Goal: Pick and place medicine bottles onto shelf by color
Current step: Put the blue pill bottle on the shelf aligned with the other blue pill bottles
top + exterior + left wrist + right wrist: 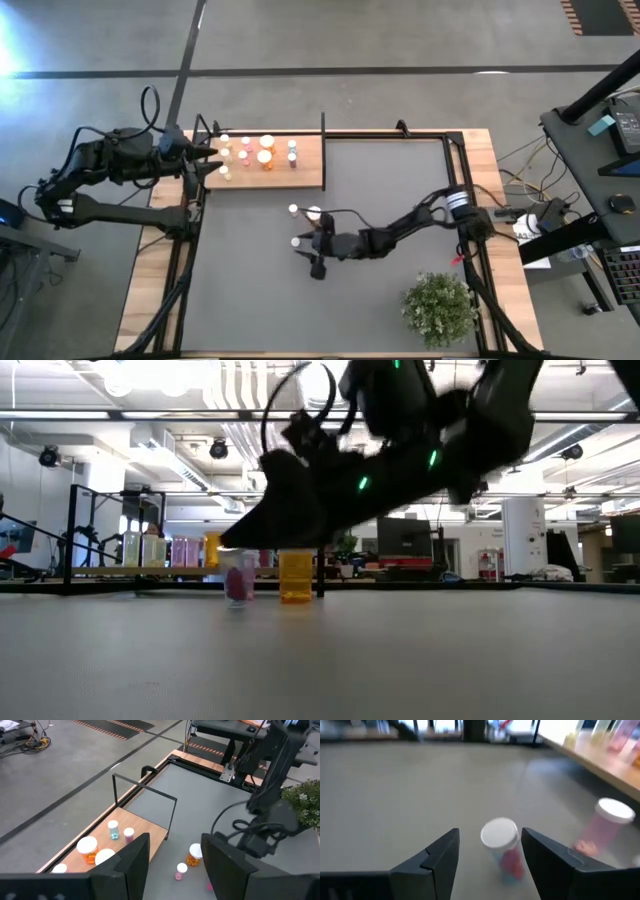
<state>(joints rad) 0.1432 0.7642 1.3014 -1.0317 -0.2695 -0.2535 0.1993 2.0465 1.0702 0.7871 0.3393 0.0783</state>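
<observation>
While the left arm waits over the shelf [300,170], the work falls to the right gripper [303,243], which reaches out over the middle of the grey table [400,200], well clear of the board. Its own camera gives the relation that matters: a small white-capped bottle [503,847] with reddish contents stands upright between the two dark fingers [437,857], the cap level with their tips. The jaws are parted, with a sliver of table visible on either side of the bottle, so nothing is gripped at this instant. The bottle's long axis is vertical, square to the line across the jaws, which suits a side-on pinch.

A second, pink bottle [605,827] stands just beyond one finger, on the shelf's side, and an orange one [194,855] stands near it on the open table. From above the caps read as small white dots [293,210], so which cap belongs to which body is hard to settle there; probably the one at the fingertips is the reddish bottle.

The right arm is far the nearer to these loose bottles. The left gripper [212,158] hangs at the shelf's outer end, jaws apart and holding nothing, beside the bottles already standing there, among them an orange one [88,849].
</observation>
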